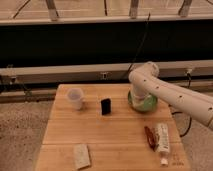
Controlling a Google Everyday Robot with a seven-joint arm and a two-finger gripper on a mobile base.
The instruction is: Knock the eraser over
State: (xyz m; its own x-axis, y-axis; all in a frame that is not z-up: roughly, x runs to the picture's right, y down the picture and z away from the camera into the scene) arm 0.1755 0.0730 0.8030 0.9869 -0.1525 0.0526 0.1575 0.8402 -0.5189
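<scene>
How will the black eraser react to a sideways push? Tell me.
Standing upright on a narrow base, the eraser probably tips easily. Small, so likely light; it may slide on the smooth wooden table. The claw is apart from it, by the green bowl.
</scene>
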